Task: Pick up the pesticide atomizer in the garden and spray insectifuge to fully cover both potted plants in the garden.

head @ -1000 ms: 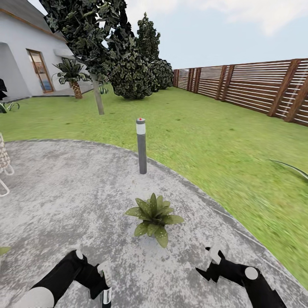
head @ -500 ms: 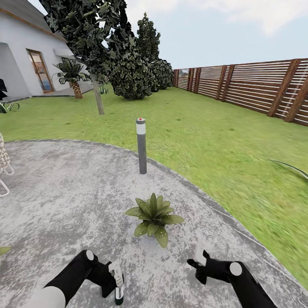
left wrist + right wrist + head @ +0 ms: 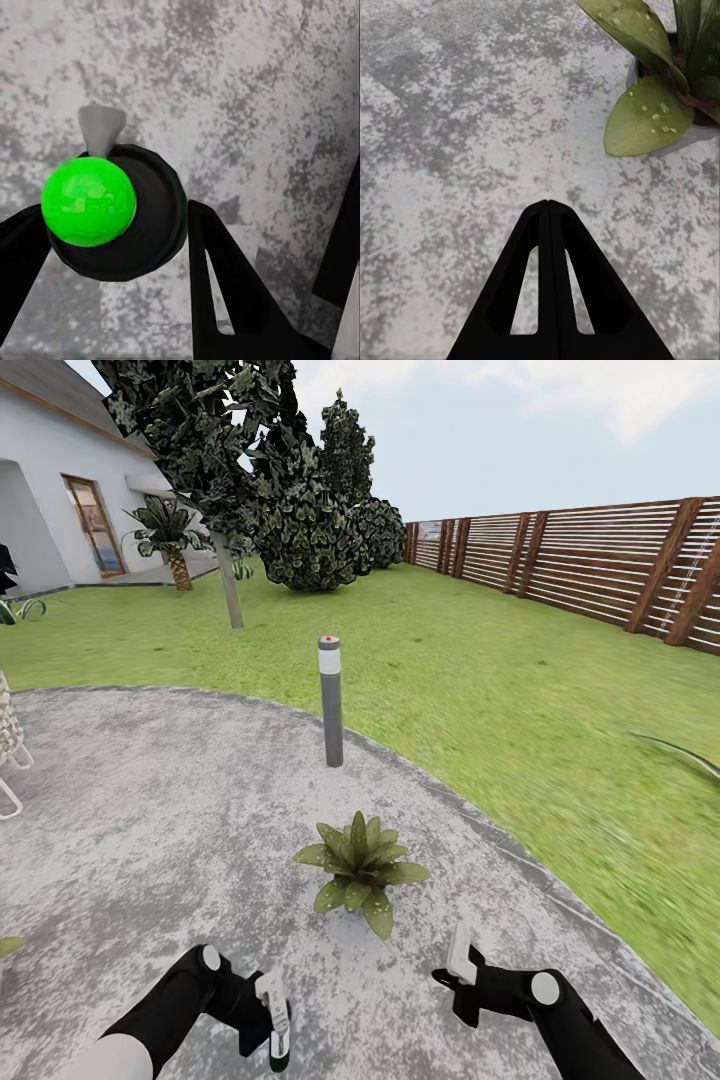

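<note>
A small potted plant [image 3: 360, 870] with a rosette of broad, pointed, lightly speckled green leaves in a small grey pot is seen standing on the round grey stone patio [image 3: 150, 810], near the patio's curved edge, where the green lawn [image 3: 500, 680] begins. In the head view, the black left hand [image 3: 265, 1020] is held low over the patio, nearer the camera than the plant, and it is pinched on a slim spray bottle with a white body, the pesticide atomizer [image 3: 275, 1020], which is held roughly upright. In the left wrist view, the atomizer [image 3: 112, 214] is seen end-on between the dark fingers [image 3: 225, 285] as a round black part carrying a bright green ball, with a small grey nozzle beside it. The black right hand [image 3: 462, 975] is held over the patio on the other side, below the plant in the head view; in the right wrist view, its fingers [image 3: 547, 292] are pressed together on nothing, and the speckled leaves [image 3: 652, 112] are seen near them. A tall grey bollard lamp [image 3: 330, 700] with a red dot stands beyond the plant. A brown slatted wooden fence [image 3: 600, 565] borders the lawn.
</note>
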